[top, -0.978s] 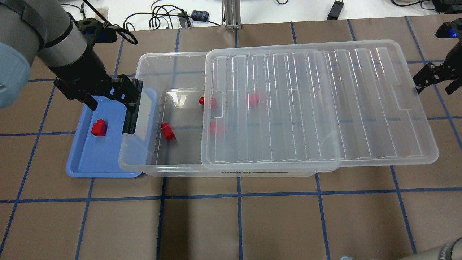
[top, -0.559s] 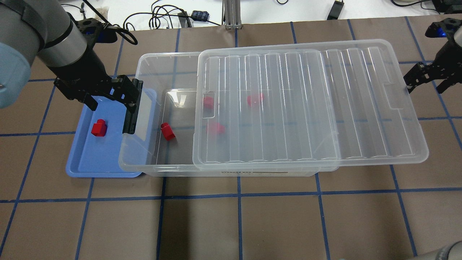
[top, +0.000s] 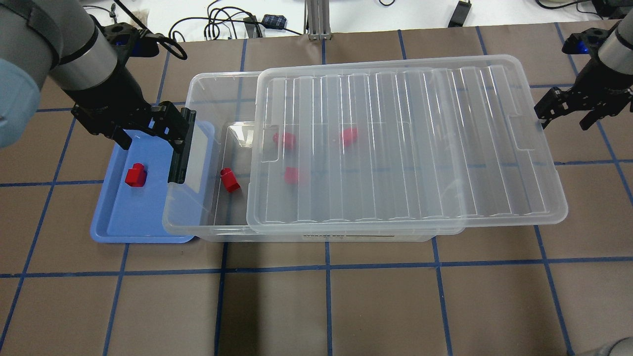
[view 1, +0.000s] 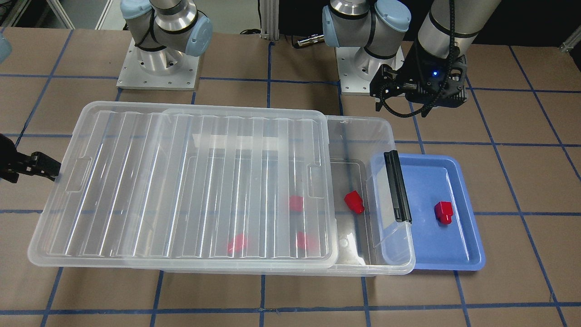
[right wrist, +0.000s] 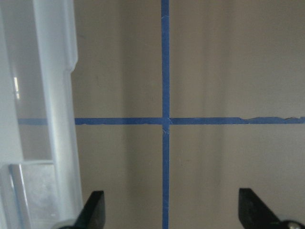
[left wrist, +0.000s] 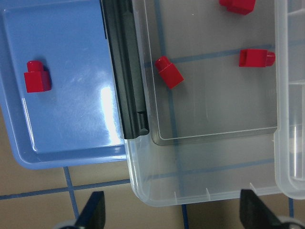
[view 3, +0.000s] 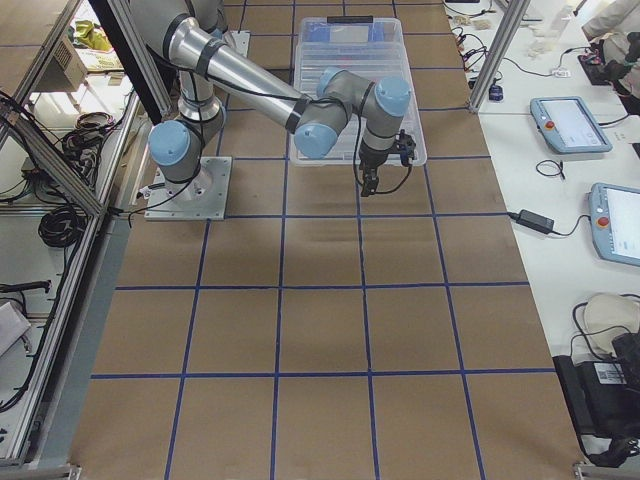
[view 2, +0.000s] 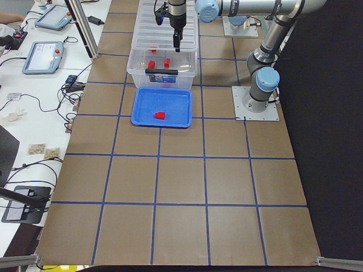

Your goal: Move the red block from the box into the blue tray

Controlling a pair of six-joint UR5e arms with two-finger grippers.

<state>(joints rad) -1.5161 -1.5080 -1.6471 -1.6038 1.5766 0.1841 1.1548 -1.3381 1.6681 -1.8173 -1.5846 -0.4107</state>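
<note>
Red block (top: 134,176) sits in the tray (top: 113,222), centre left. Left gripper (left wrist: 174,214) and right gripper (right wrist: 171,214) gape empty; the lid (top: 405,143) over the box (top: 222,78) could block further picks.

Brown tabletop (top: 376,306) with blue tape grid (top: 327,267)

Robotics lab, tape-gridded table (top: 376,306), teach pendants (view 3: 570,125), loose cables (top: 213,30)

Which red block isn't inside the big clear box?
The red block alone in the blue tray. The other four lie inside the box, three under its lid.
</note>
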